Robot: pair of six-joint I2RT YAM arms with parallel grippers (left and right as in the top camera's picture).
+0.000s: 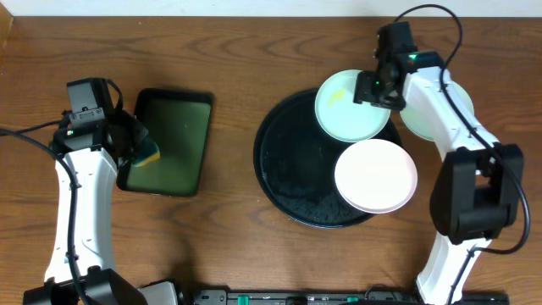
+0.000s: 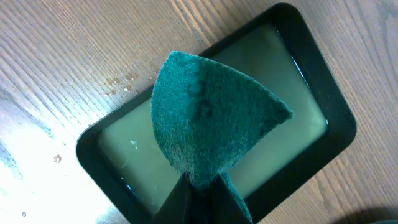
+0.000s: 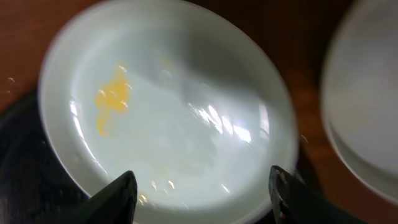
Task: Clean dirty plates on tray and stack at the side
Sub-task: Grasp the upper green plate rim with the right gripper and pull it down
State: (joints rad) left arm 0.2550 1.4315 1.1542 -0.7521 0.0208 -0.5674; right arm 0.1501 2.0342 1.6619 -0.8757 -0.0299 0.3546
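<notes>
The round black tray (image 1: 292, 182) holds a mint plate (image 1: 343, 110) at its far edge, smeared with yellow food (image 3: 111, 99), and a white plate (image 1: 375, 175) at its right. A second mint plate (image 1: 417, 119) lies on the table right of the tray, mostly hidden by the right arm; it also shows in the right wrist view (image 3: 367, 106). My right gripper (image 3: 202, 193) is open, hovering over the dirty mint plate (image 3: 168, 112). My left gripper (image 2: 202, 199) is shut on a green sponge (image 2: 208, 112), held over the rectangular green tray (image 2: 298, 118).
The rectangular black-rimmed green tray (image 1: 174, 135) sits at the left with liquid in it. Water drops lie on the wood beside it (image 2: 118, 84). The right arm's base stands at the right front (image 1: 470, 203).
</notes>
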